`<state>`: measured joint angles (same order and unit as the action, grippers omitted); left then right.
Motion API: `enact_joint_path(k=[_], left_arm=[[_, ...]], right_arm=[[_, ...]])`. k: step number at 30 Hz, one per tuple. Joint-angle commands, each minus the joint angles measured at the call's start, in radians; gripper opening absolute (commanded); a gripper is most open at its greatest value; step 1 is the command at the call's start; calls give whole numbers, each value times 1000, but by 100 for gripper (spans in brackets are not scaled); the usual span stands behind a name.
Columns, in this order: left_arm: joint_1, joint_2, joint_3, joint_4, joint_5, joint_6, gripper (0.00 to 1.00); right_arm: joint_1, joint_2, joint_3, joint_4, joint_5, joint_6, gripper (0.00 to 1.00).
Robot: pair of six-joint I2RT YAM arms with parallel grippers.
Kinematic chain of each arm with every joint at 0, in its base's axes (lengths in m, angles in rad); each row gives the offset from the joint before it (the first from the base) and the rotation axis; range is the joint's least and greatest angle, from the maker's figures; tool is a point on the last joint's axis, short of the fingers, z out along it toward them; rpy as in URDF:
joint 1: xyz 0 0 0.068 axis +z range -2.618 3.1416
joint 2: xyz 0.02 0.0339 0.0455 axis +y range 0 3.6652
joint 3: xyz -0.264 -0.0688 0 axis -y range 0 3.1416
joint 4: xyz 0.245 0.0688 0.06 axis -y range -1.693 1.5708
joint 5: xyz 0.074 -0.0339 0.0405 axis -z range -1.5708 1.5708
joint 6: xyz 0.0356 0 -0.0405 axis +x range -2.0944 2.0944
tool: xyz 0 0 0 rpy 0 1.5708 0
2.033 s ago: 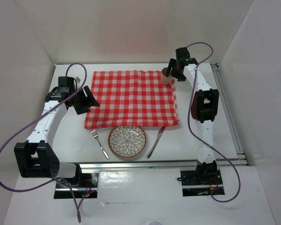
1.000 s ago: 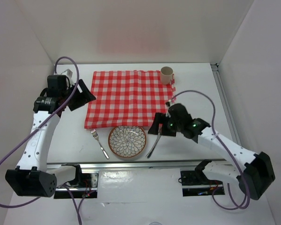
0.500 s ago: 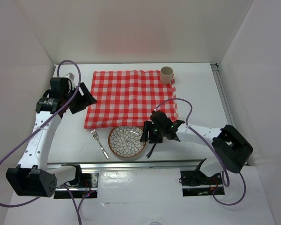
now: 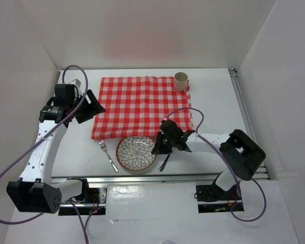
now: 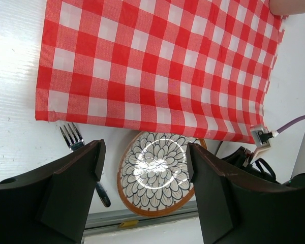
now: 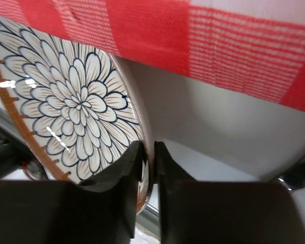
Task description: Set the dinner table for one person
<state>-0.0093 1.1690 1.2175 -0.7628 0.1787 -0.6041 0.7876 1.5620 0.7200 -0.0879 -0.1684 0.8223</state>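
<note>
Worktop (image 4: 218,101), white, silver rail at the near edge, spans the floor of the cell under both arms. Checked cloth (image 4: 142,104) lies flat across its far middle. Plate (image 4: 136,153), flower pattern, sits on bare worktop just nearer the bases than the cloth, its far rim meeting the hem. Mug (image 4: 181,81) stands upright at the cloth's far right corner. Fork (image 4: 108,155) lies just left of the plate. Knife (image 4: 164,163) lies just right, mostly hidden under the right arm.

Right fingers (image 6: 128,165) are pinched almost together on the plate's right rim, which fills the slit between them. Left fingers (image 4: 94,108) are spread wide and hold nothing, hovering off the cloth's left edge, well apart from the plate.

Judgement: the plate goes onto the cloth.
- Cloth centre lies straight away from the bases, beyond the gripped rim.
- Plate is round, so there is no axis to align.
- Right arm is nearer and has it.
- Risk: the far rim catches the hem and rucks the cloth unless lifted first.
</note>
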Motion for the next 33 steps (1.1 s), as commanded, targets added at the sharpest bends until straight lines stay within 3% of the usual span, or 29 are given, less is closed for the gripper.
enact_joint_path(k=[1,2,3,14,21,27,33], left_arm=[[-4,-2,-9,16,5,15,82],[-4,-2,-9,16,5,15,82],[-4,-2,-9,16,14,15,82],[-4,-2,33,16,15,15,82],[-4,8,42,16,15,15,82],[-4,17,42,16,4,15,82],[-4,8,22,-4,-28,-25,82]], right_arm=[[6,-9,22,34,3,6,15],[6,-19,22,21,3,6,4],[6,-31,22,4,3,6,0],[6,-252,133,-320,-166,-130,0],[-30,-339,343,-507,-92,-193,0],[-223,-240,449,-313,-124,-203,0],[-364,44,588,-139,-174,-181,0]])
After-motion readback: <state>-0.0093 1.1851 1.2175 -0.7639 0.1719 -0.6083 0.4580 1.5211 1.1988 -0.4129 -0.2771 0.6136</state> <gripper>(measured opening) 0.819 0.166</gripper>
